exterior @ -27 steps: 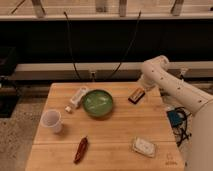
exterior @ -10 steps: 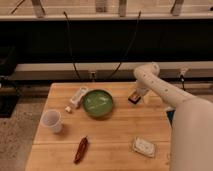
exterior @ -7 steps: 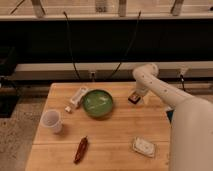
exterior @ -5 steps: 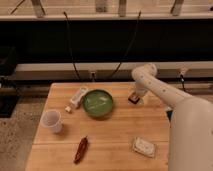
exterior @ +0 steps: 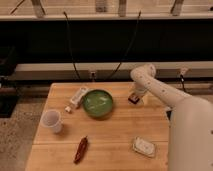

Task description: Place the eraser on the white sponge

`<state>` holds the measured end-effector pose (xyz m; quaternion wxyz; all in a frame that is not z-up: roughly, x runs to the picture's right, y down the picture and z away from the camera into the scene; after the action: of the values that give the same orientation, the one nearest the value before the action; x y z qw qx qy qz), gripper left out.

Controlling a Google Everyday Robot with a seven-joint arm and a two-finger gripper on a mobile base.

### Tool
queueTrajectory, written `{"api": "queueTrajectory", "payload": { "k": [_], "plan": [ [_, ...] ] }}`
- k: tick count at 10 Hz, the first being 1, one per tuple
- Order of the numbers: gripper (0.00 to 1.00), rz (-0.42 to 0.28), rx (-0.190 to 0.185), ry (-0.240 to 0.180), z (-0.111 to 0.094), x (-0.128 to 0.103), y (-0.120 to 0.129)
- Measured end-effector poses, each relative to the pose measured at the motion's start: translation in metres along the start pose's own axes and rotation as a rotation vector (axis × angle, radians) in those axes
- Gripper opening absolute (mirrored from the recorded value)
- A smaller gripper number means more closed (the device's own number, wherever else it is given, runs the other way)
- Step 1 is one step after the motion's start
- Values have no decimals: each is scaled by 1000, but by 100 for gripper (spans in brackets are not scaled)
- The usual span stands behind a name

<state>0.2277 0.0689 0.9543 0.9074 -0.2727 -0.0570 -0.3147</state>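
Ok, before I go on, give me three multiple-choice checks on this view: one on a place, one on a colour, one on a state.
1. Where is the pincer?
A. Down at the eraser, right of the bowl
B. Over the sponge
C. Raised high, far from everything

2. What colour is the bowl?
A. Blue
B. Red
C. Green

3. What state is the top of the sponge in?
A. Bare
B. It bears the eraser
C. It bears the bowl

Answers:
1. A, since the arm bends down to the dark eraser just right of the bowl.
2. C, since the bowl is plainly green inside and out.
3. A, since the sponge lies alone near the front right, with the eraser far behind it.
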Motion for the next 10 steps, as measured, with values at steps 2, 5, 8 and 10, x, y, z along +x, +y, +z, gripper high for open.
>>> {"api": "queueTrajectory", "payload": {
  "k": [2, 5, 8, 10],
  "plan": [
    [80, -17, -3, 1, 1, -1, 0],
    [72, -43, -9, 5, 2, -3, 0],
    [76, -73, -14, 8, 4, -6, -1],
    [75, -85, -17, 10, 5, -6, -1]
  ]
}}
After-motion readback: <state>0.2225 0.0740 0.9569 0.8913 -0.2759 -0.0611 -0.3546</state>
